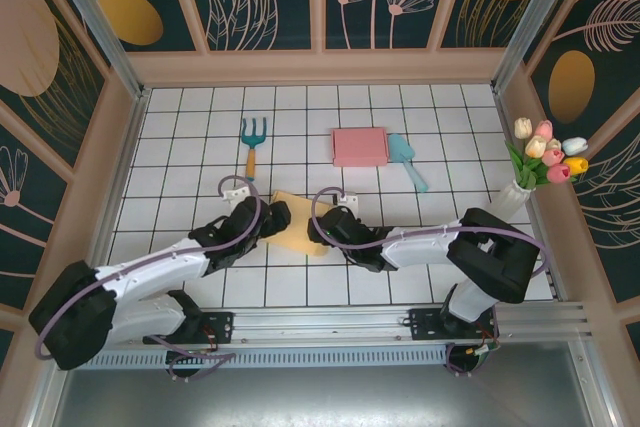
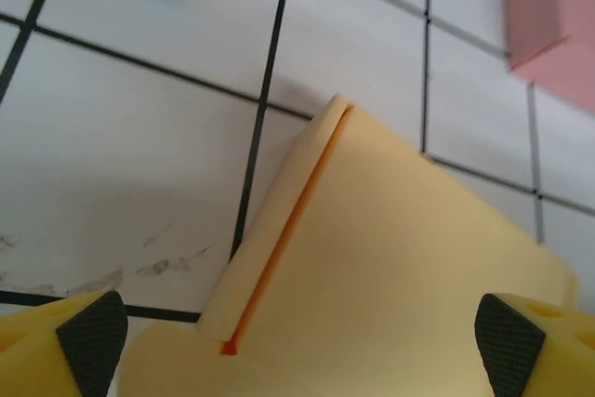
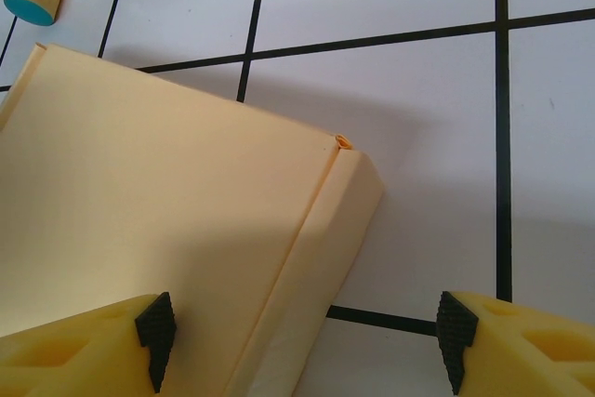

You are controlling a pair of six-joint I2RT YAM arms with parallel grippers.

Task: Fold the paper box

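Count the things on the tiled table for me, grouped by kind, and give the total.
Boxes: 2 (yellow box, pink box)
Garden tools: 2 (fork, trowel)
Vase of tulips: 1 (vase)
Total: 5

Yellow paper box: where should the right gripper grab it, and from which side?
Grip the narrow flap on the right edge of the box, past the crease. Come from the near side, the open right gripper straddling that strip: it is creased off the flat panel, which offers no graspable lip.
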